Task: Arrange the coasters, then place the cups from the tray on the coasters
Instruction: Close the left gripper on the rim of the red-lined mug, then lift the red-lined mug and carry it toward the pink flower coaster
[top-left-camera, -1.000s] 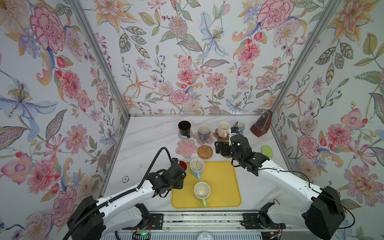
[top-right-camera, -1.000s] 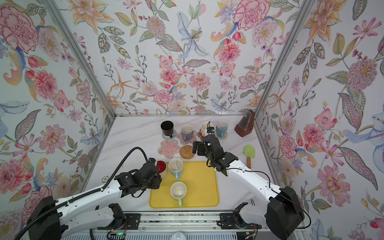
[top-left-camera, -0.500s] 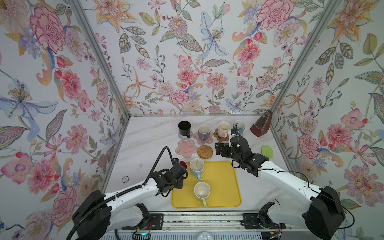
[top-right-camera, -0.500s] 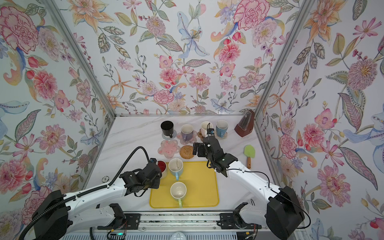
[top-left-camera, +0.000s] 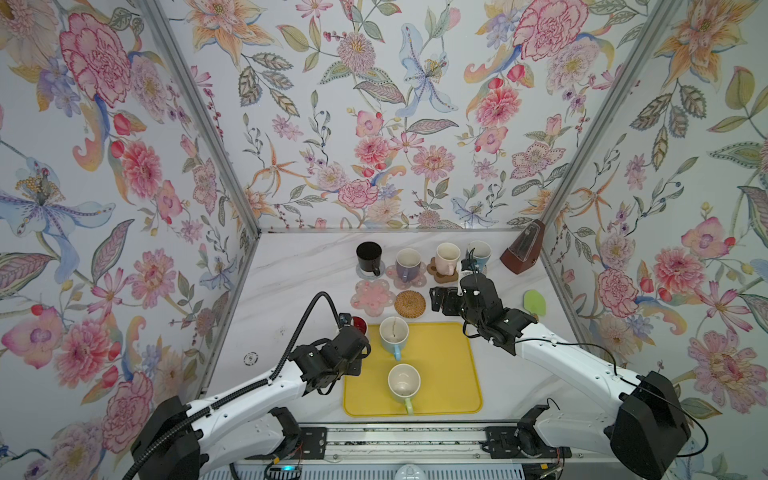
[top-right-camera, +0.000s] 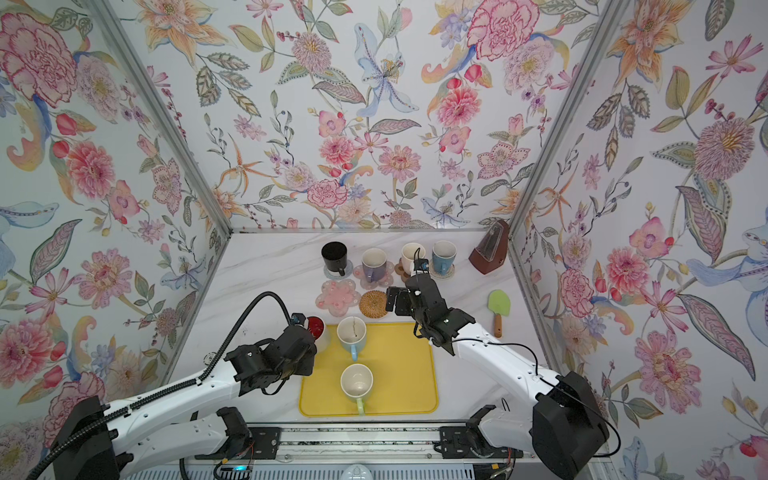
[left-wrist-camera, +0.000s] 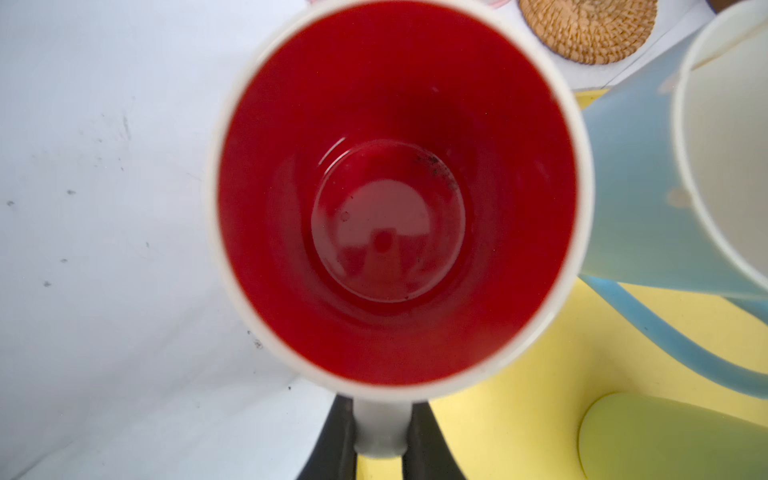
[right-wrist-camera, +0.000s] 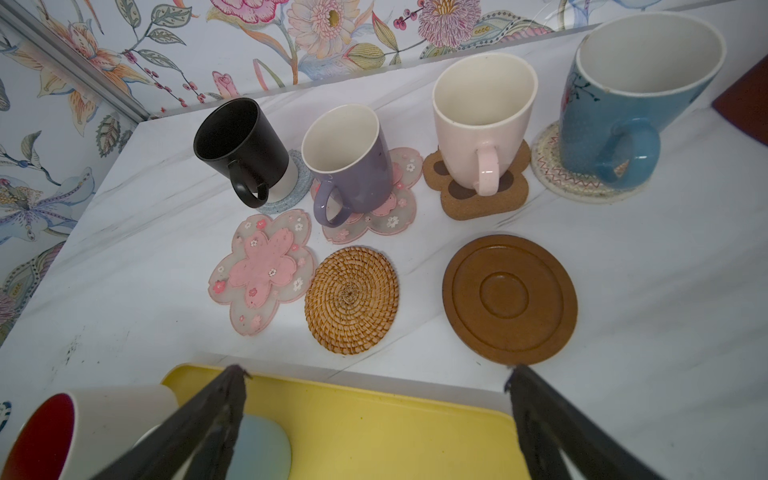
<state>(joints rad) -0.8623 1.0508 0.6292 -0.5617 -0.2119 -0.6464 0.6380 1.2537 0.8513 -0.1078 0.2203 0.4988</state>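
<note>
Fingers of the left gripper (left-wrist-camera: 380, 415), which were apart a moment ago, are now squeezed onto the handle of the white mug with red inside (left-wrist-camera: 395, 195). The mug is found at the far left corner of the yellow tray (top-left-camera: 449, 374), and it seems to be just lifting. So the mug is caught and is likely ready to be carried to a free coaster. Three are left bare: the pink flower coaster (right-wrist-camera: 262, 270), the rattan coaster (right-wrist-camera: 351, 299) and the wooden disc coaster (right-wrist-camera: 509, 297). The light blue mug (top-left-camera: 394, 332) and the green mug (top-left-camera: 404, 384) are seen on the tray. The right gripper (right-wrist-camera: 376, 372) is held wide open and empty above the tray's far edge. No words or brand names can be read; only a small painted picture is seen on the blue mug (right-wrist-camera: 582, 120) at the back.
</note>
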